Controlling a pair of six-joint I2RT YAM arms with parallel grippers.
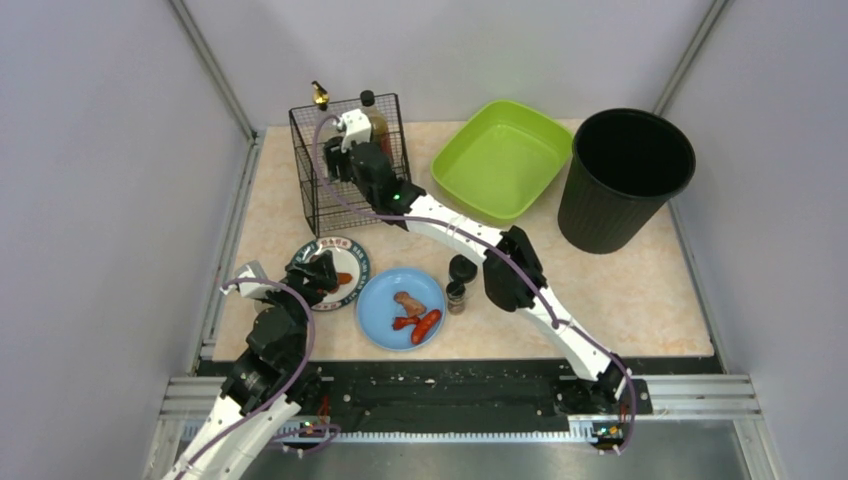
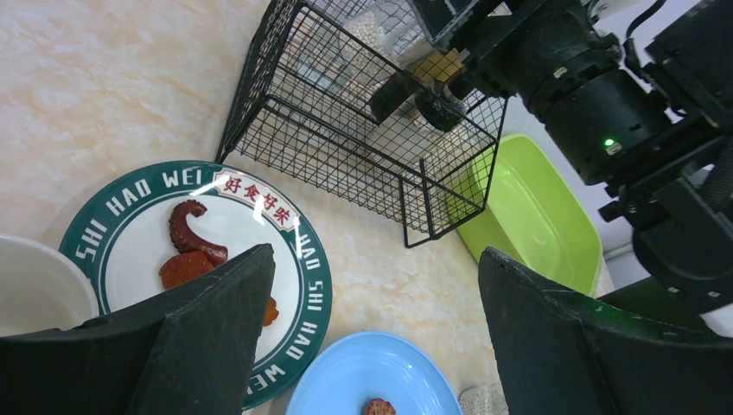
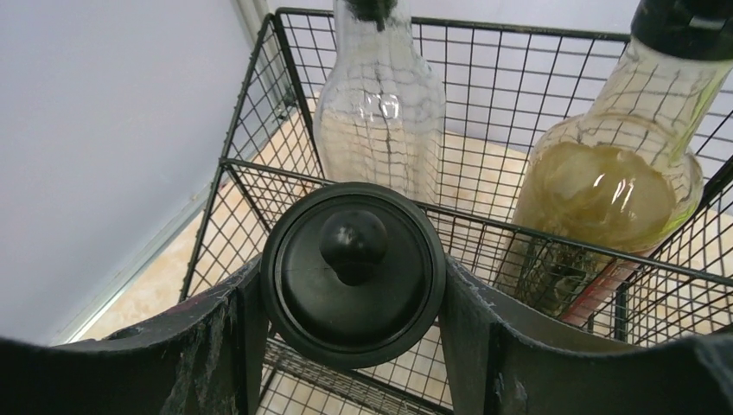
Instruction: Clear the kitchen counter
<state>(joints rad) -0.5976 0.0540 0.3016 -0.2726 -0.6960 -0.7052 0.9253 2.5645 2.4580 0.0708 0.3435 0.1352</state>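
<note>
Clear bottle and amber bottle, tops beyond frame edge.

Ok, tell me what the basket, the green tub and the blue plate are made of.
Basket: thin black metal wire, probably coated; open welded-looking grid. Green tub: plastic, likely; uniform lime colour, soft sheen, rounded moulded corners. Blue plate: glossy, ceramic or melamine; cannot tell which.
</note>
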